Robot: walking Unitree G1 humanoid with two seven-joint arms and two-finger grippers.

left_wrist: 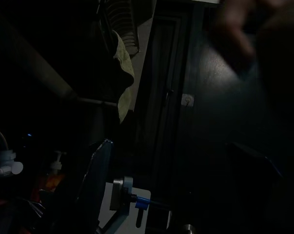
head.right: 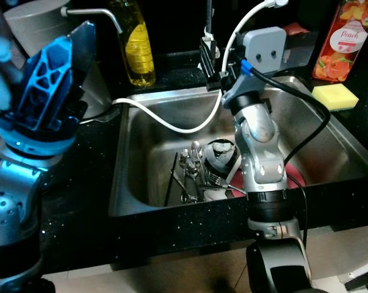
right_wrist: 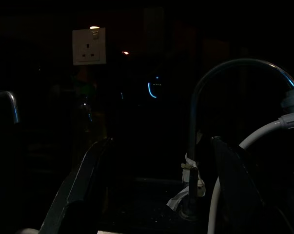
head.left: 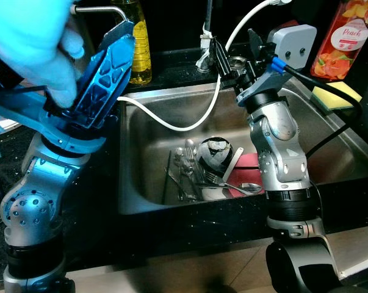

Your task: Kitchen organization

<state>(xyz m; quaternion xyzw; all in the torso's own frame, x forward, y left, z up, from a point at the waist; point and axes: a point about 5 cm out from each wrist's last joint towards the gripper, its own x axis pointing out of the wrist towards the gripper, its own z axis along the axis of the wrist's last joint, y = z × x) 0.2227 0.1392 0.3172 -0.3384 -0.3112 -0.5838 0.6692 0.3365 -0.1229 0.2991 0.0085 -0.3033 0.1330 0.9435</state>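
— So, where do your tools stand against the sink [head.left: 330, 137]?

— Your right tool [head.left: 235, 52] is raised over the sink's back edge, by the faucet [right_wrist: 234, 87], fingers spread apart and gripping nothing. Your left tool [head.left: 110, 67] is lifted over the desk [head.right: 92, 201] left of the sink; you cannot tell how far it is spread, and a blurred hand [head.left: 31, 36] is on it.

— And the dishes?

— A bowl [head.left: 217, 155], cutlery [head.left: 187, 168] and a red plate [head.right: 290, 177] lie in the sink. A yellow bottle [head.left: 138, 43] stands behind it, a sponge [head.left: 336, 96] to its right.
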